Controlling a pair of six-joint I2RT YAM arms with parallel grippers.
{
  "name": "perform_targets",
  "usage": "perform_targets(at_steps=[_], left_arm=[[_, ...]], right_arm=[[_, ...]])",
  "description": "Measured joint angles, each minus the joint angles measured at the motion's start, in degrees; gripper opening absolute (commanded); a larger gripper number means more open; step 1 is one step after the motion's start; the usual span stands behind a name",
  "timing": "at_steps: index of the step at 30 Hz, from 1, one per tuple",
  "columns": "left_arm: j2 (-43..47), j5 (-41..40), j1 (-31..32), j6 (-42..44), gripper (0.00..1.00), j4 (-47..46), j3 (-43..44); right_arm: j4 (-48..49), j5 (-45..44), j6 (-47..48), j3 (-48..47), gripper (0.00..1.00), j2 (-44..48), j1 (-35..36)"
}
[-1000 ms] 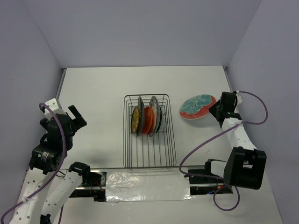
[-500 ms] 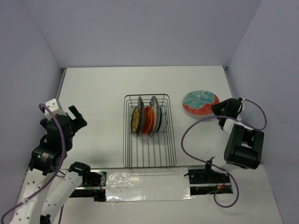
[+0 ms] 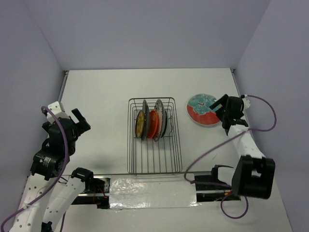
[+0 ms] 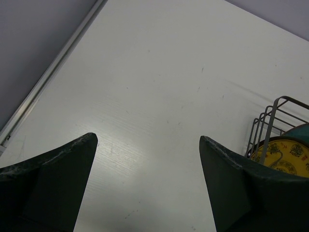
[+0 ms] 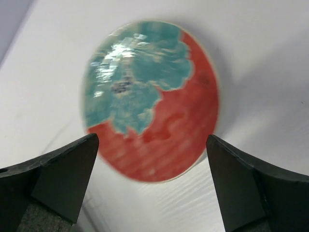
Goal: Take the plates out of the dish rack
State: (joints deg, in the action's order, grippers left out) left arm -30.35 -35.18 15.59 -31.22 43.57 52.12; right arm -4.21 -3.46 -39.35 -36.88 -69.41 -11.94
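Observation:
The wire dish rack (image 3: 154, 159) stands mid-table with several plates upright in its far half: a yellow one (image 3: 140, 124), an orange-red one (image 3: 153, 124) and dark ones (image 3: 160, 118). A red and teal plate (image 3: 202, 110) lies flat on the table to the rack's right. My right gripper (image 3: 220, 110) hovers open at that plate's right edge; in the right wrist view the plate (image 5: 152, 101) lies just beyond the spread gripper (image 5: 150, 141), untouched. My left gripper (image 3: 80, 121) is open far to the left, empty (image 4: 147, 139), with the rack's corner (image 4: 270, 121) and yellow plate (image 4: 285, 157) at its right.
Purple-grey walls close in the table on the left, back and right. A raised rail (image 4: 53, 72) runs along the left table edge. A purple cable (image 3: 263, 116) loops off the right arm. A strip of clear film (image 3: 149, 191) lies by the arm bases.
My right gripper went from shut to open and let go of the red and teal plate, which now lies flat on the table. The left arm stayed put.

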Motion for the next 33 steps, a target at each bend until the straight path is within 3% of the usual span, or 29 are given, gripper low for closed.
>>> perform_targets(at_steps=[4,8,13,17,23,31,32,33], left_arm=[[-0.72,0.11,0.0,0.13,0.99,-0.28,0.0],[-1.46,0.11,0.0,0.83,0.99,-0.28,0.0],[-1.51,0.07,0.0,0.96,1.0,-0.26,0.0],[-1.53,0.04,0.0,0.96,1.0,-0.26,0.0],[-1.53,0.07,0.0,1.01,1.0,-0.28,0.0],[-1.53,0.39,0.0,1.05,1.0,-0.33,0.0],[-1.51,0.48,0.0,1.05,1.0,-0.33,0.0],[-1.49,0.55,0.0,1.05,0.99,-0.33,0.0]], right_arm=[[-10.16,-12.17,4.13,-7.89,1.0,11.17,13.53],[-16.04,-12.61,9.01,-19.17,1.0,13.88,24.0],[-28.3,-20.15,12.26,-37.38,0.98,4.42,46.8],[-38.32,-26.29,12.11,-48.76,0.91,-7.8,58.31],[-50.95,-34.21,10.27,-58.88,0.74,-24.06,66.14],[-56.98,-37.51,8.96,-60.19,0.56,-30.49,66.93],[-57.31,-37.99,8.72,-60.22,0.51,-31.01,66.93],[-57.79,-38.42,8.46,-60.3,0.39,-31.71,66.93]])
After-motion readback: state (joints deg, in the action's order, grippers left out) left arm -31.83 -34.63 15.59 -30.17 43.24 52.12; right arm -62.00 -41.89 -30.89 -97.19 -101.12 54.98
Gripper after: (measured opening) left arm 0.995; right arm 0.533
